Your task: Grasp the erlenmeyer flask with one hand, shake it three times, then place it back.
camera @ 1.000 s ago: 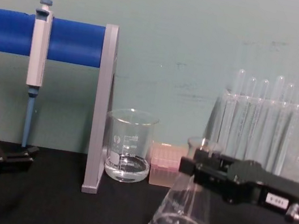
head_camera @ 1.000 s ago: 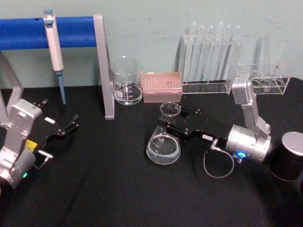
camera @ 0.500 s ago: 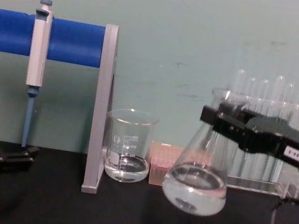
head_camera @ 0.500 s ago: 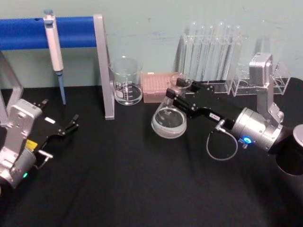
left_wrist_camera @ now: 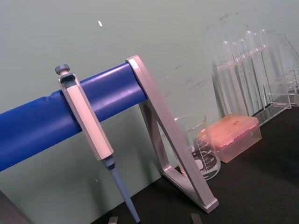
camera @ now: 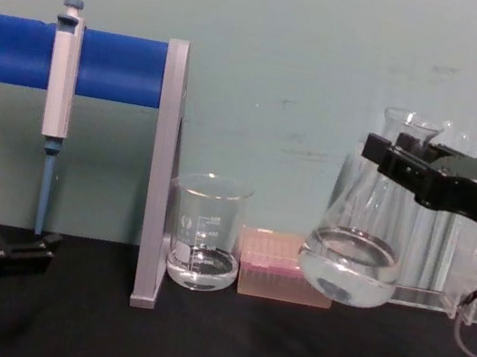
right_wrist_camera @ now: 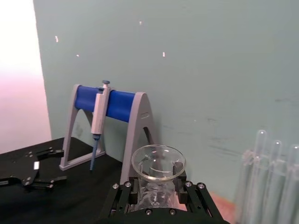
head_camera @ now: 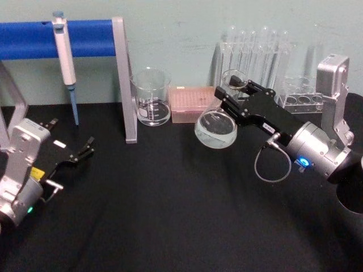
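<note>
Head view: right gripper [head_camera: 233,90] clamped on the neck of the erlenmeyer flask [head_camera: 215,130], hiding most of the neck. Flask is tilted, just right of the pink box [head_camera: 194,103]. Left gripper [head_camera: 85,148] idle at far left, fingers apart.
Chest view: flask base hangs above the table [camera: 219,349]; right arm cut off at the edge.
Right wrist view: flask rim clear, body hidden.

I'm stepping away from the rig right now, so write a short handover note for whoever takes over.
Right claw: shut on the erlenmeyer flask at its neck, holding it clear of the table, slightly tilted, liquid inside.
Left claw: open, parked at the table's left.
Done: grasp and lift.
Left: finish the shakes (count unknown), then set the flask back down.
</note>
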`<action>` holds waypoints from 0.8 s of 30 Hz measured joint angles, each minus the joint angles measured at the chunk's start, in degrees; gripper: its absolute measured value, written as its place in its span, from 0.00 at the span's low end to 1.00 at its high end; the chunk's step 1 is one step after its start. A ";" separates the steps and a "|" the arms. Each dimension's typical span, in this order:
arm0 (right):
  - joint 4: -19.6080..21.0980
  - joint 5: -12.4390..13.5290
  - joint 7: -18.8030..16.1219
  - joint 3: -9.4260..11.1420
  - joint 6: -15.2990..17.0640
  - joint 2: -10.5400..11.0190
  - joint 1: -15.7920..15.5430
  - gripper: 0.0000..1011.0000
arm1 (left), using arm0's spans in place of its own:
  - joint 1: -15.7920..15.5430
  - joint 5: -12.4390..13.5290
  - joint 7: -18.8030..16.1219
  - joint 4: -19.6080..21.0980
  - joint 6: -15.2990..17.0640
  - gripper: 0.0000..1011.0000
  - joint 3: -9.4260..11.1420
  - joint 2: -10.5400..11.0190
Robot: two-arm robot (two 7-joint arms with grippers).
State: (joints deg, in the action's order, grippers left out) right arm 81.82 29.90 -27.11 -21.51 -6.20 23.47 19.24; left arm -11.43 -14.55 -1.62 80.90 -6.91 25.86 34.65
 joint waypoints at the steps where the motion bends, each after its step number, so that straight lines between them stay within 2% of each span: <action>1: 0.15 -0.12 0.27 0.17 0.06 -0.09 -0.15 0.45 | 0.00 0.00 0.00 0.00 0.00 0.99 0.00 0.00; 14: 0.94 -1.83 1.79 1.58 1.28 -1.58 -1.26 0.45 | 0.00 0.00 0.00 0.00 0.00 0.99 0.00 0.00; 19: 0.86 -2.34 1.58 1.56 1.37 -1.92 -1.17 0.45 | 0.00 0.00 0.00 0.00 0.00 0.99 0.00 0.00; 24: 0.36 -3.00 0.11 0.71 1.14 -2.25 -0.50 0.45 | 0.00 0.00 0.00 0.00 0.00 0.99 0.00 0.00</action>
State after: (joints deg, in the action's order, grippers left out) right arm 82.18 26.90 -27.00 -20.79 -5.07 21.23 18.74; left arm -11.43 -14.55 -1.62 80.90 -6.91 25.86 34.65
